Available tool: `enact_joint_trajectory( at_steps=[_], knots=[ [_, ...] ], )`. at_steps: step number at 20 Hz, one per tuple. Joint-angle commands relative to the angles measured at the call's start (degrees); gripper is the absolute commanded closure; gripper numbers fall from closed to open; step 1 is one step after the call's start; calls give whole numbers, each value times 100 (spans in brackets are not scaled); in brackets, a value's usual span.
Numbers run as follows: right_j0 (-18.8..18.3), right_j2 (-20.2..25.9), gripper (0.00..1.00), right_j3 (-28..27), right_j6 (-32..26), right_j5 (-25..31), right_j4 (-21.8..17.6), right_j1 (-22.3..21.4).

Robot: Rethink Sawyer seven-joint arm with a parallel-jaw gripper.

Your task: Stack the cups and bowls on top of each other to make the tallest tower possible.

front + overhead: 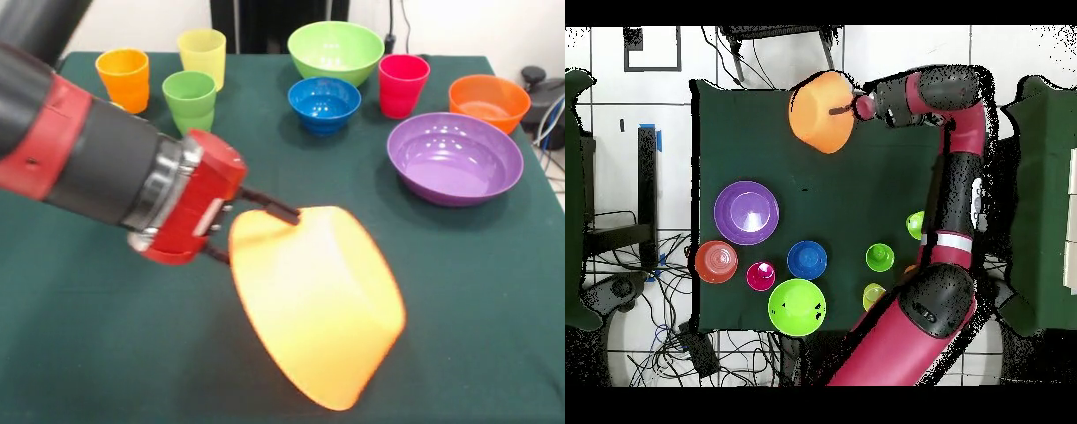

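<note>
Your gripper (252, 225) is clamped on the rim of the big orange-yellow bowl (318, 305), holding it tilted on its side above the table (477, 336), well apart from everything else. Nothing is stacked yet, so I judge the tower barely begun. The purple bowl (455, 157), light green bowl (335, 50), blue bowl (324, 102) and red-orange bowl (488, 100) all sit singly, and so do the orange cup (124, 78), yellow cup (202, 55), green cup (189, 100) and red-pink cup (403, 84).
</note>
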Motion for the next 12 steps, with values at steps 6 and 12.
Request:
enact_joint_trajectory(
  at_steps=[6,12],
  knots=[
    [-406,-647,0,1569,-1738,-1666,-519,-628],
    [-669,-817,0,2690,-1348,-2744,-835,-1205]
  ],
)
